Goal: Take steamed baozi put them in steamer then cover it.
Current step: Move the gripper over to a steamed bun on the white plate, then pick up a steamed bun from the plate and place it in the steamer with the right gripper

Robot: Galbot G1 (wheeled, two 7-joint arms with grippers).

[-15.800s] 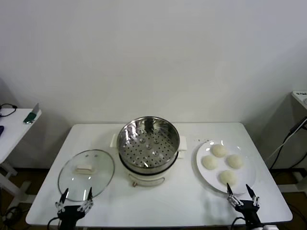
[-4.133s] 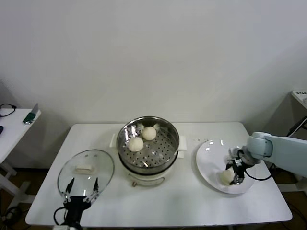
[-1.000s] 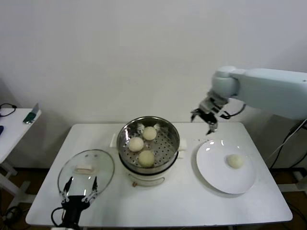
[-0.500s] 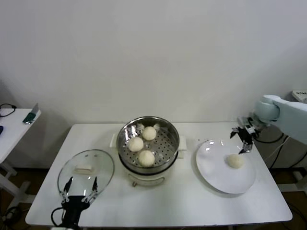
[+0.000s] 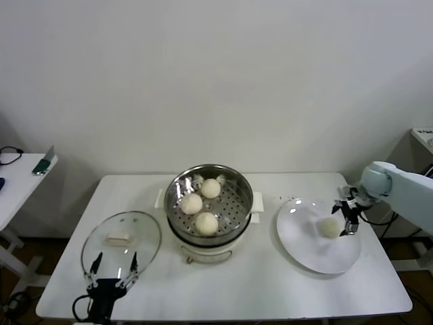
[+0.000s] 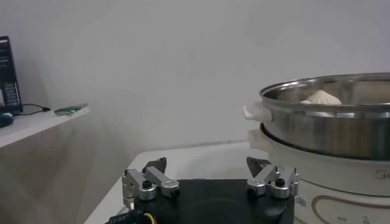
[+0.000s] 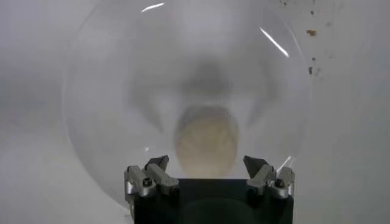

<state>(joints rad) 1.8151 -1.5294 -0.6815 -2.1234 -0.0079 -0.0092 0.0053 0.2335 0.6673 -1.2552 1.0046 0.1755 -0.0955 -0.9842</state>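
Three steamed baozi (image 5: 205, 204) lie on the perforated tray of the steamer (image 5: 177, 193), a shiny steel pot on a white base at the table's middle. One more baozi (image 5: 329, 227) (image 7: 206, 142) rests on the white plate (image 5: 308, 247) at the right. My right gripper (image 5: 348, 219) (image 7: 206, 163) hovers open at that baozi's right side, fingers apart and the bun in line between them. The cover (image 5: 122, 244), a clear glass lid with a cream handle, lies flat at the left. My left gripper (image 5: 112, 267) (image 6: 208, 166) stands open at the lid's near edge, holding nothing.
A side table (image 5: 15, 177) with a green object stands at the far left. The steamer's rim (image 6: 323, 85) rises close in the left wrist view. The table's front edge runs just behind the left gripper. A cable (image 5: 419, 179) hangs at the far right.
The right arm moved in from above the plate's far edge and came down beside the baozi on the plate. The left arm stayed still.
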